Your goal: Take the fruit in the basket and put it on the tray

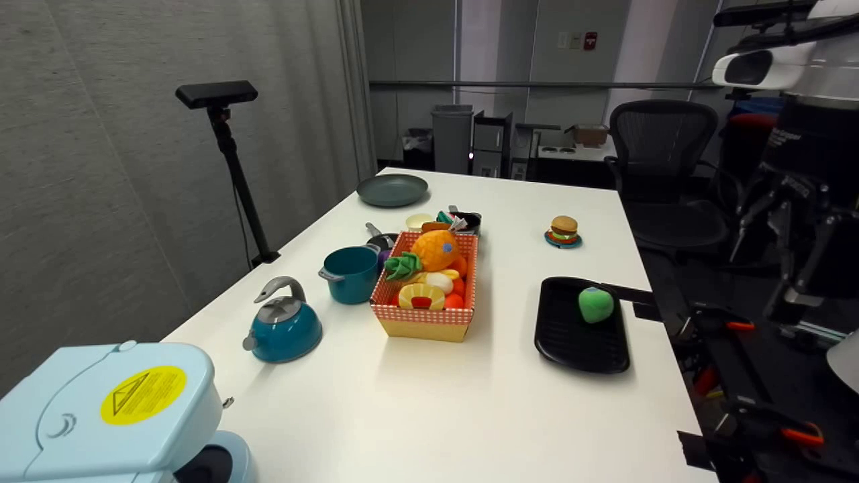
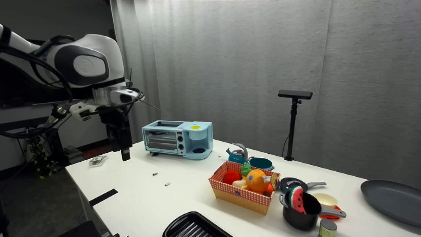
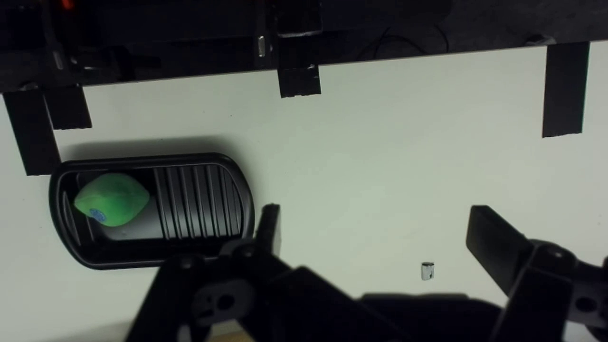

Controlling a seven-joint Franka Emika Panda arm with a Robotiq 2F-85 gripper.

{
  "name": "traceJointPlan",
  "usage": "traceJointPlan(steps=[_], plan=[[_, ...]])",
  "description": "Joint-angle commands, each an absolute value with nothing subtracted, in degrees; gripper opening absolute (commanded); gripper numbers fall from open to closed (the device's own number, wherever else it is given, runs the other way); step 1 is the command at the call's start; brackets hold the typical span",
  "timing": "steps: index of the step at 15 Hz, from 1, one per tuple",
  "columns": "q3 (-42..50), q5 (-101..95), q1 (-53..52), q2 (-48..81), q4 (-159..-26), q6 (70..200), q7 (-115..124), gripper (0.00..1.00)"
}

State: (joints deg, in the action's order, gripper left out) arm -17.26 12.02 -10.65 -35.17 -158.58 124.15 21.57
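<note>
a grey curtain (image 2: 246,65) hangs behind a white table (image 1: 537,416) that runs past the frame in both exterior views; black tape strips (image 3: 566,90) cling to its edge, and bins (image 1: 453,137) and a mesh chair (image 1: 664,151) stand in the dim room. the white robot arm (image 2: 90,62) is cropped at the frame in both exterior views. a pale-blue oven (image 1: 134,443) is cut off at the lower left in an exterior view, a dark grey plate (image 2: 391,202) at the right in an exterior view. the red-checked basket (image 2: 227,191) sits on the table, its floor hidden beneath piled toy food (image 2: 256,179). the black tray (image 1: 570,335), cropped at the bottom in an exterior view, lies apart from the basket. the gripper (image 3: 373,228), nearly lost against the dark background in an exterior view, appears in the wrist view with its fingers (image 3: 496,247) spread wide, the table showing between them. a green fruit (image 1: 596,305) rests on the tray. the red fruit (image 2: 232,177) sits at one end of the basket, partly hidden. a yellow sticker (image 1: 158,396) on the oven carries a triangle (image 1: 129,397) and print too small to read; lettering on a cropped can (image 2: 328,228) is unclear, as is white lettering (image 1: 784,137) on the gripper's body.
</note>
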Motion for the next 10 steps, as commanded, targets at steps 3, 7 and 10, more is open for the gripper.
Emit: traceJointPlan(steps=[3, 7, 10], plan=[[-16.0, 9.4, -9.1, -27.0, -156.1, 129.0, 20.3, 1.00], [-15.4, 7.8, -8.9, -21.0, -154.1, 132.0, 19.4, 1.00], [-14.6, 6.4, -8.4, -16.4, -151.3, 133.1, 19.4, 1.00]])
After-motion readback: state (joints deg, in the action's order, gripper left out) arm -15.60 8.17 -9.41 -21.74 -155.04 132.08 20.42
